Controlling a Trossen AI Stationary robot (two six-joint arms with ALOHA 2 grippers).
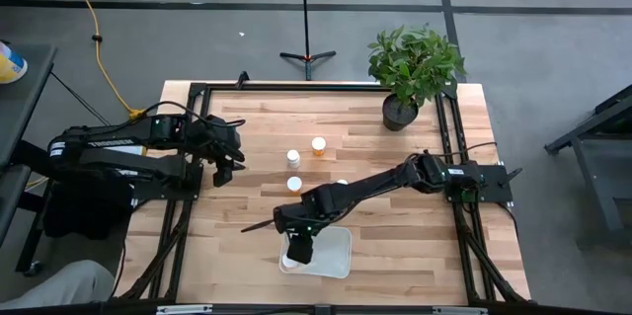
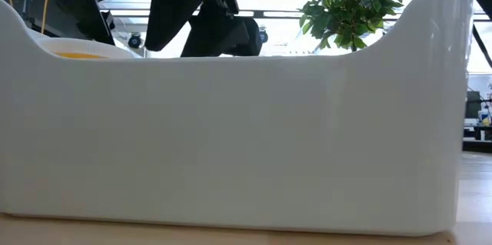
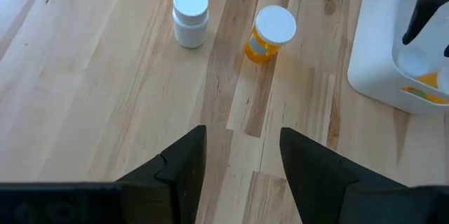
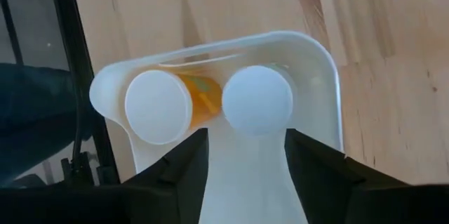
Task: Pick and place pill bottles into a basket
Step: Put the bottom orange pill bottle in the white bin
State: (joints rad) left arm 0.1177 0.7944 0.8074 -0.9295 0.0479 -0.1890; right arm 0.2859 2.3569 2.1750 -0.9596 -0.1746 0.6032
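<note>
The whitish tray lies at the table's near middle. Two white-capped bottles sit side by side in its near-left corner, one orange and one white. My right gripper hangs open and empty just above them, and it also shows in the high view. Loose bottles stand on the table: a white one, an orange one and another orange one; one more is partly hidden by the right arm. My left gripper is open and empty left of them.
A potted plant stands at the table's far right corner. The tray's white wall fills the low view. Bare wood lies between my left gripper and the loose bottles, and along the table's right side.
</note>
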